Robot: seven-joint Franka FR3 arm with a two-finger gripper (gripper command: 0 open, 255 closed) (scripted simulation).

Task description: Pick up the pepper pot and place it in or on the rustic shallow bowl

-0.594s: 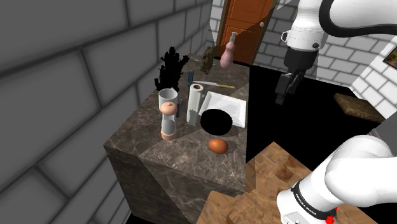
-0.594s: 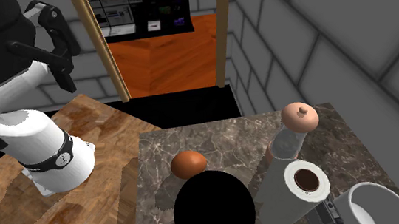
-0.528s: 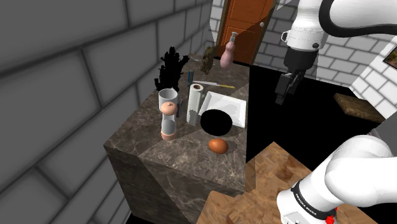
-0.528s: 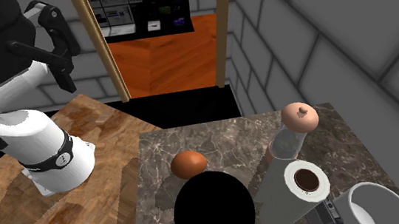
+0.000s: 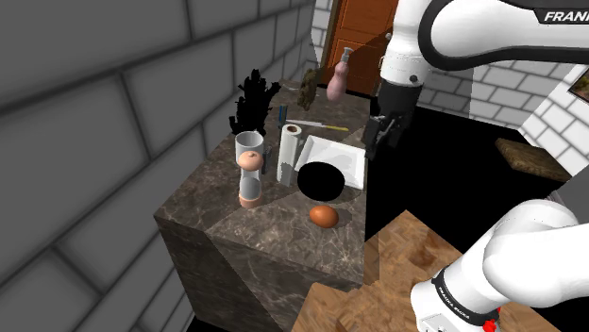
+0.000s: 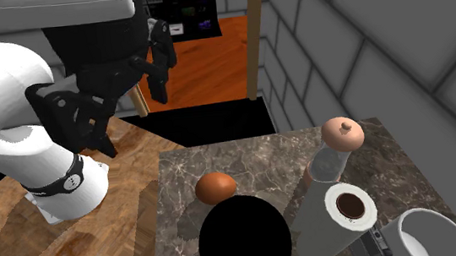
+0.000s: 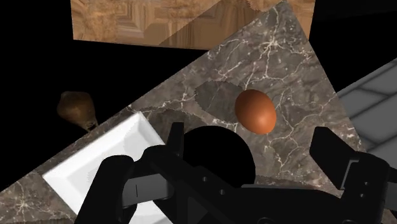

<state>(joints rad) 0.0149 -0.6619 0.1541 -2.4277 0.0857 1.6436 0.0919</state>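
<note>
The gripper (image 5: 378,141) is empty, its two black fingers standing well apart, and it hangs in the air above the marble worktop (image 5: 236,212). In the shoulder view it is at about 3 o'clock from a white tray (image 5: 347,156), near that edge of the worktop. Through the wrist view it looks down on a flat, round black bowl (image 7: 216,153) that overlaps the tray's corner. I take this to be the shallow bowl of the task, though its black rendering makes that uncertain. A brown egg-shaped thing (image 5: 324,216) lies just beside the bowl, at 6 o'clock from it in the shoulder view. A paper roll (image 5: 290,146) stands upright at about 11 o'clock from the bowl. The pepper pot (image 5: 250,179), a tall clear body with a pinkish knobbed top, stands upright at 9 o'clock from the bowl. It is well apart from the gripper, with a cup (image 5: 249,143) just beyond it at 12 o'clock. Judged from this, the task has hardly begun, since nothing is grasped and the pot is untouched. What remains is to cross over the bowl to the pot, close on it, lift it, carry it back and set it in the bowl.
</note>
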